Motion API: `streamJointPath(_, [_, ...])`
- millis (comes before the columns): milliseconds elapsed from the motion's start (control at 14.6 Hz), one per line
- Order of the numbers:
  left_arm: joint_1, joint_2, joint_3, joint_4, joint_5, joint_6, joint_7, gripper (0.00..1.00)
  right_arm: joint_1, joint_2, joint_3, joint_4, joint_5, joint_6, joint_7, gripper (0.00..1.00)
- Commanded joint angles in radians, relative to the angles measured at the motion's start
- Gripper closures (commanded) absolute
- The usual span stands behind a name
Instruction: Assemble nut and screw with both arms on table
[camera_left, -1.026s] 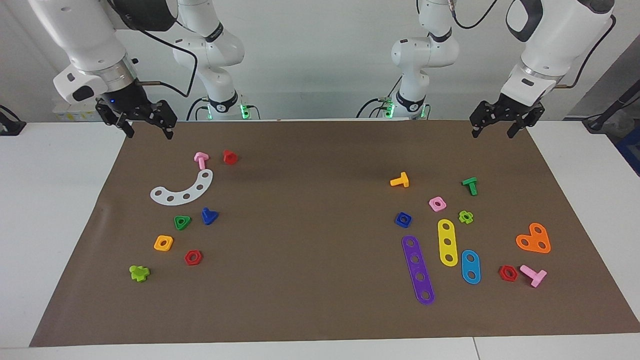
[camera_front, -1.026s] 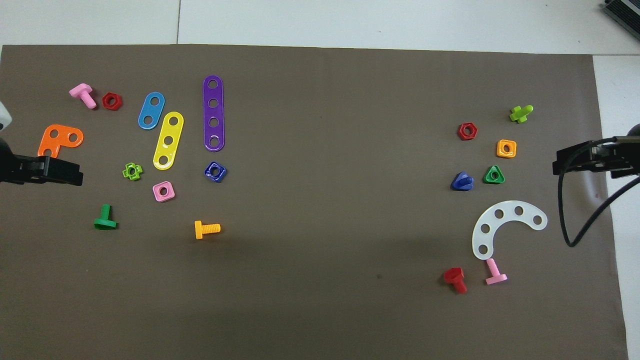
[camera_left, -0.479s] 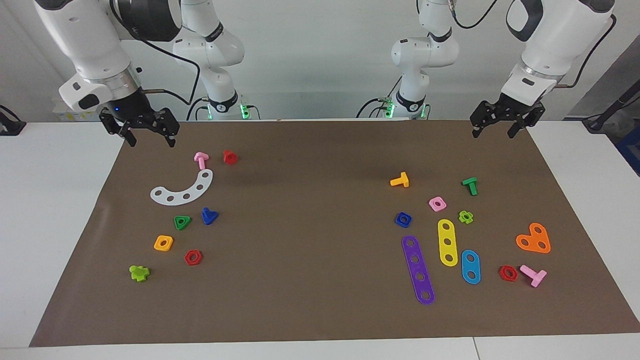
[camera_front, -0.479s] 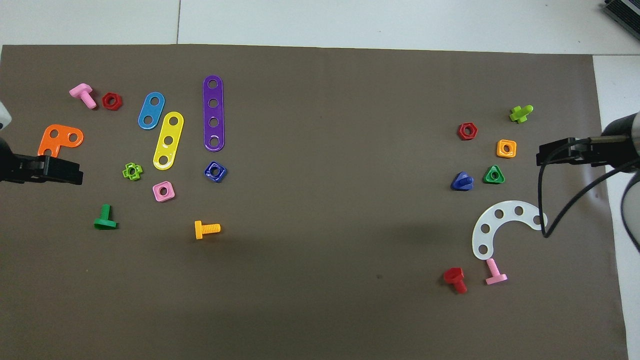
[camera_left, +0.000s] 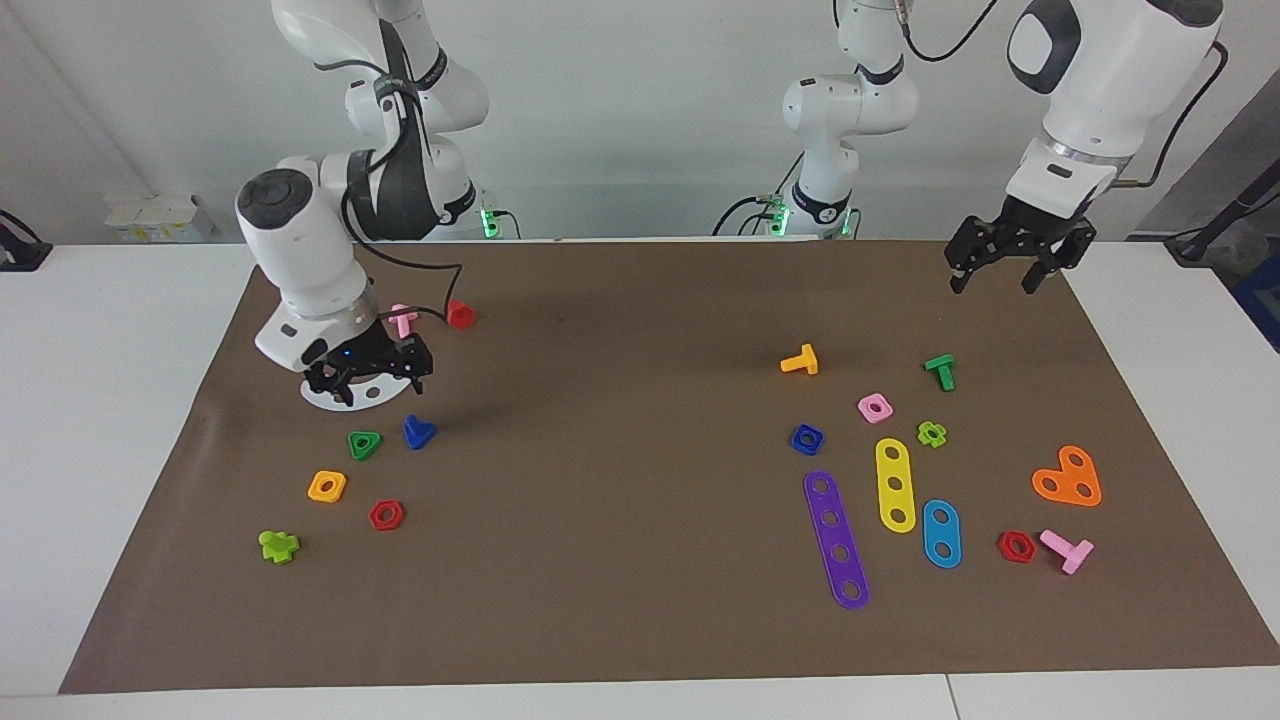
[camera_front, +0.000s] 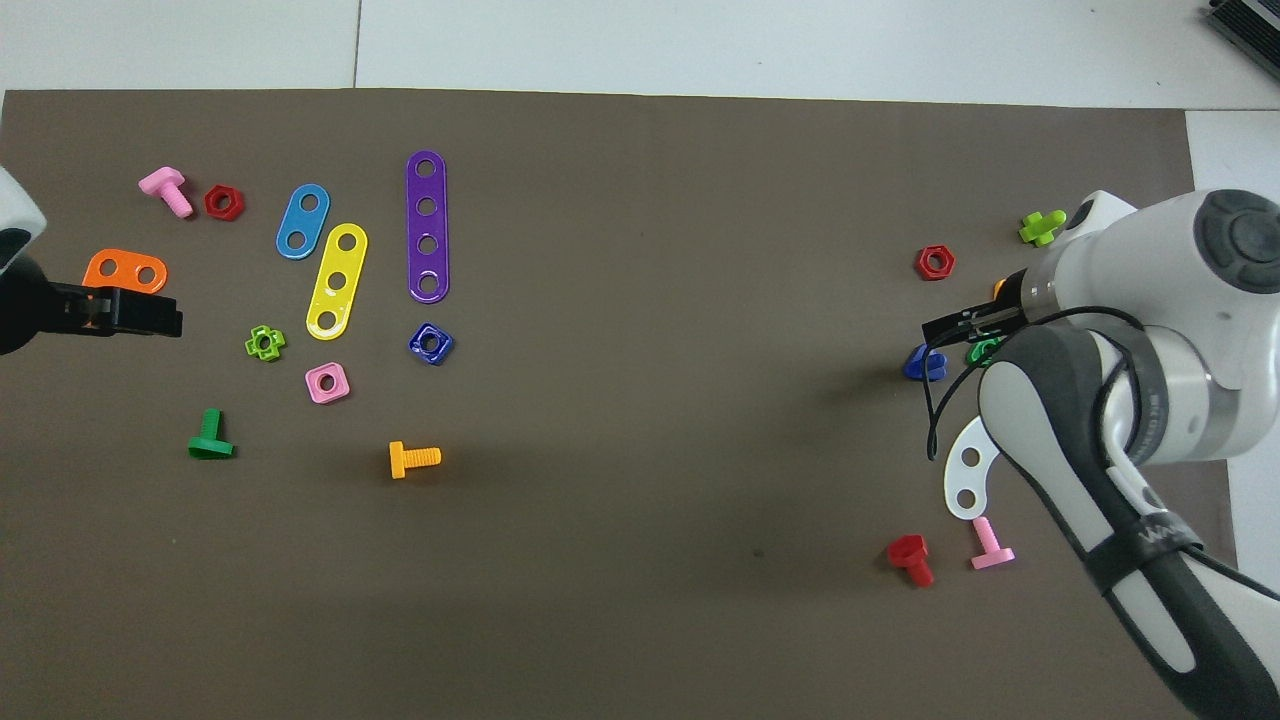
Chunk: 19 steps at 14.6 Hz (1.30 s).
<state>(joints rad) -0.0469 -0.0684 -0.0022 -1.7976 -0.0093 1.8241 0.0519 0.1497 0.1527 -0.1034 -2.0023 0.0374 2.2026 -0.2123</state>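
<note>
The dark-blue screw (camera_left: 418, 432) lies on the brown mat (camera_left: 620, 480) of the white table (camera_left: 100, 400), toward the right arm's end; in the overhead view the screw (camera_front: 920, 366) is partly covered by the arm. My right gripper (camera_left: 375, 388) hangs open low over the screw and the green triangular nut, not touching them; from above the right gripper (camera_front: 952, 327) shows edge-on. The dark-blue square nut (camera_left: 806, 439) (camera_front: 431, 343) lies flat toward the left arm's end. My left gripper (camera_left: 993, 283) (camera_front: 140, 312) hovers open and empty over the mat's corner.
Beside the screw lie a green triangular nut (camera_left: 364, 444), a yellow-orange square nut (camera_left: 327, 486), a red hex nut (camera_left: 386, 515) and the white curved plate (camera_left: 322, 402). Around the blue nut lie a pink square nut (camera_left: 874, 407), a purple strip (camera_left: 836, 540) and a yellow strip (camera_left: 895, 485).
My right arm has swung down from the mat's corner by its base to low over the screw and the green triangular nut beside it. The left gripper has shifted only slightly. Both stay open.
</note>
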Motion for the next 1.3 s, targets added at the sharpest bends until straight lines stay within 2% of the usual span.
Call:
streamJointPath(0, [-0.045,0.048,-0.002,-0.095,0.008,0.16,0.005,0.0,-0.007,-0.001,0.002,-0.128,0.029,0.153,-0.094,0.06])
streamJointPath(205, [-0.111,0.151,-0.002,-0.095,0.008,0.271,0.005,0.0,-0.007,0.031,0.002,-0.13,0.029,0.173,-0.119,0.32])
streamJointPath(411, [-0.148,0.182,-0.005,-0.156,0.006,0.408,0.069,0.0,-0.007,0.048,0.002,-0.141,0.029,0.204,-0.121,0.51])
streamJointPath(684, [-0.211,0.277,-0.004,-0.167,0.006,0.494,0.189,0.0,-0.007,0.057,0.002,-0.147,0.029,0.224,-0.119,0.54])
streamJointPath(821, [-0.223,0.321,-0.004,-0.169,0.006,0.534,0.221,0.0,-0.007,0.057,0.002,-0.153,0.029,0.235,-0.121,0.6])
streamJointPath(889, [-0.238,0.344,-0.004,-0.167,0.006,0.546,0.25,0.0,-0.007,0.057,0.002,-0.154,0.029,0.236,-0.121,0.71])
streamJointPath(958, [-0.251,0.372,-0.004,-0.167,0.005,0.567,0.275,0.0,-0.007,0.057,0.002,-0.154,0.029,0.236,-0.121,0.99])
streamJointPath(1232, [-0.26,0.372,-0.002,-0.233,0.006,0.589,0.36,0.0,-0.009,0.062,0.002,-0.132,0.029,0.22,-0.114,1.0])
